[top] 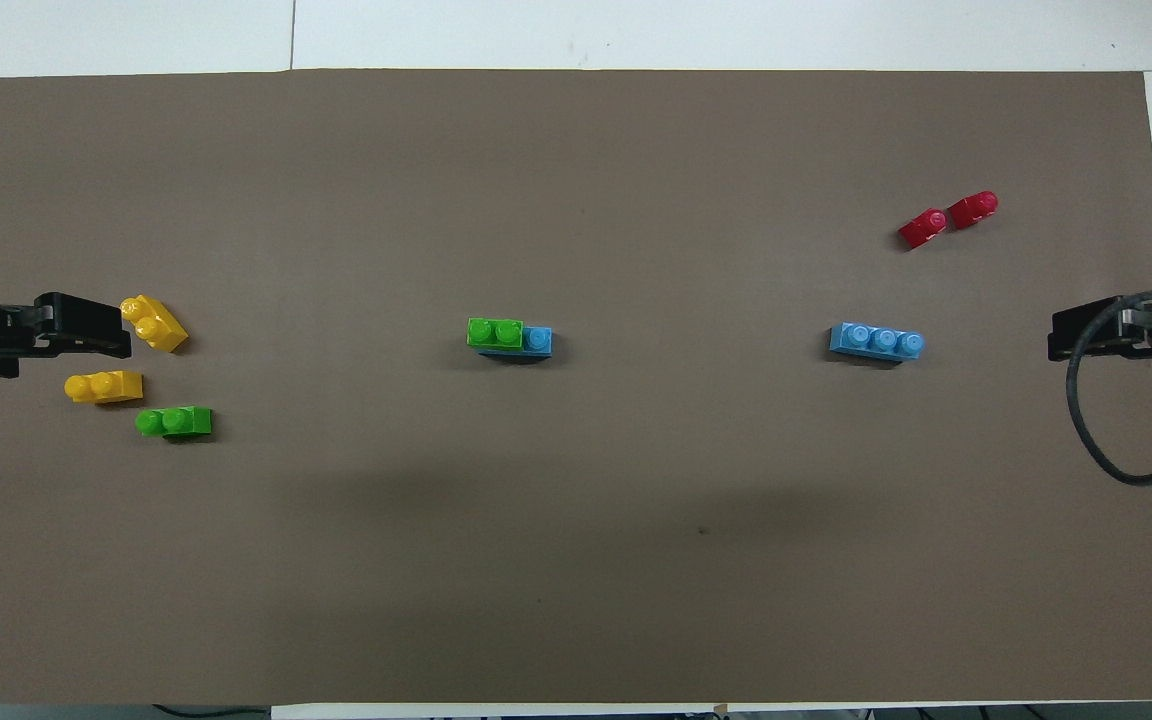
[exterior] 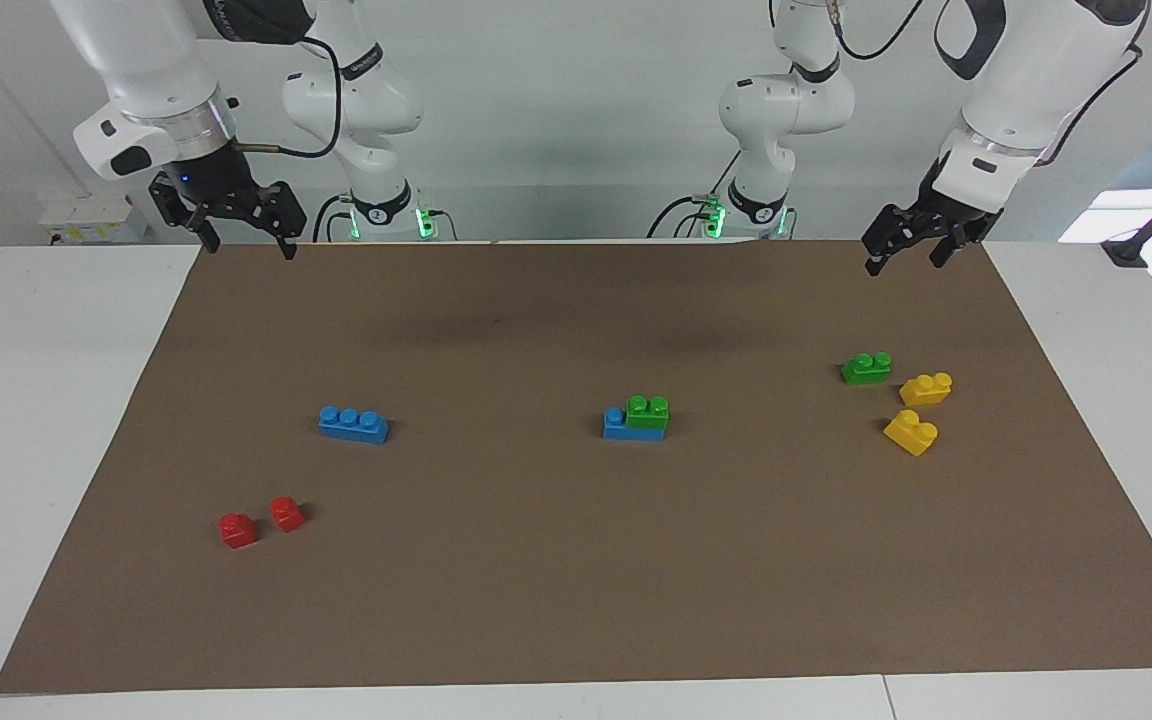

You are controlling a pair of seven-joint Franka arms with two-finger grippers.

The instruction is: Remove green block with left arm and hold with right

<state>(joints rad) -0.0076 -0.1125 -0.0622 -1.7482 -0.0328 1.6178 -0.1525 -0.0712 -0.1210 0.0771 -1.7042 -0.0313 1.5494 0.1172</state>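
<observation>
A green block (exterior: 648, 412) sits stacked on one end of a blue brick (exterior: 618, 428) at the middle of the brown mat; it also shows in the overhead view (top: 494, 332). A second green block (exterior: 866, 368) lies loose toward the left arm's end. My left gripper (exterior: 904, 262) hangs open and empty in the air over the mat's edge at the left arm's end, apart from all blocks. My right gripper (exterior: 246, 245) hangs open and empty over the mat's edge at the right arm's end.
Two yellow bricks (exterior: 926, 388) (exterior: 911, 432) lie beside the loose green block. A lone blue three-stud brick (exterior: 353, 424) and two red blocks (exterior: 261, 521) lie toward the right arm's end. The brown mat (exterior: 576, 600) covers the white table.
</observation>
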